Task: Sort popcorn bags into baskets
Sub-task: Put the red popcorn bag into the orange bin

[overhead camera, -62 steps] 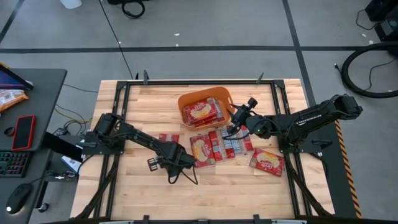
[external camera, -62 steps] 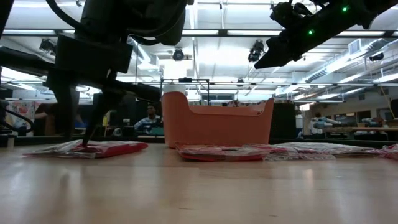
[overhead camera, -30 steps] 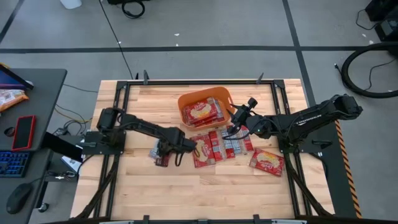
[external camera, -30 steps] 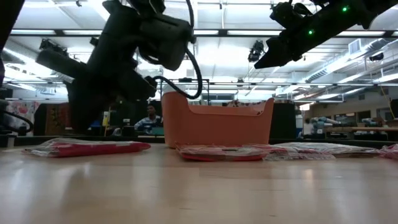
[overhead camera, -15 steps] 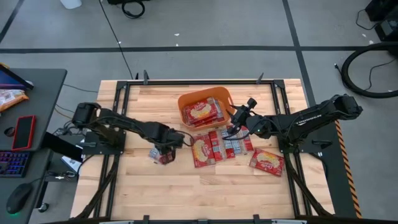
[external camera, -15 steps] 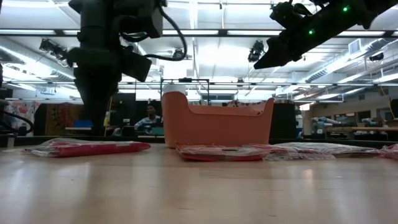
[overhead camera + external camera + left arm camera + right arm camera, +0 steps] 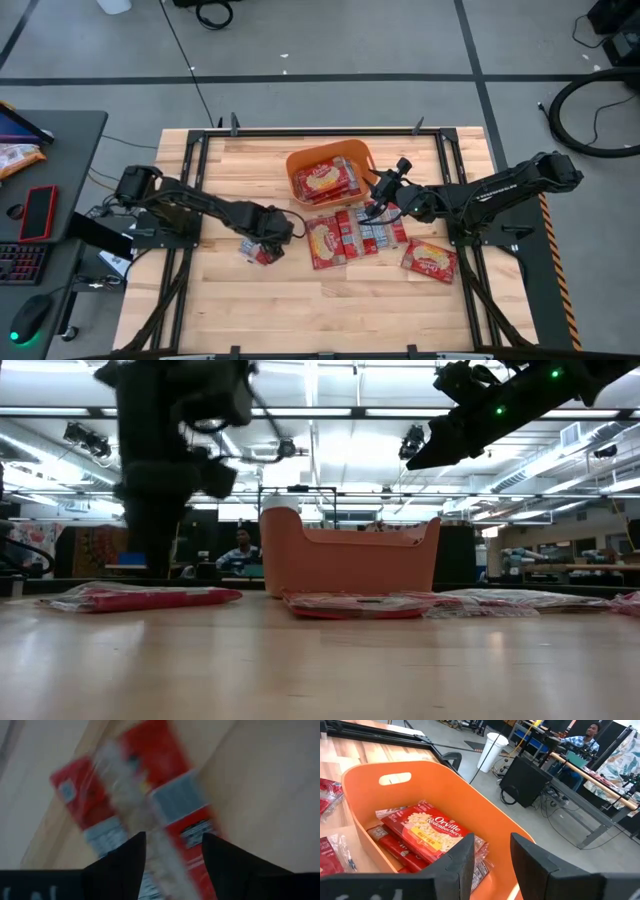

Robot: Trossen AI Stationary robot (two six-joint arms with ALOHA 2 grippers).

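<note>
Wooden table (image 7: 330, 300) holds an orange basket (image 7: 300, 165) with popcorn bags (image 7: 326, 180) inside. Left gripper (image 7: 262, 247), fingers apart, hangs over a loose bag (image 7: 150, 805). Right gripper (image 7: 378, 201), fingers apart, hovers beside the basket.

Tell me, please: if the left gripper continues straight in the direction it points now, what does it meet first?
Most likely the popcorn bag lying flat on the table. The left gripper points down at it, fingers open astride it. How far above it cannot be told.
</note>
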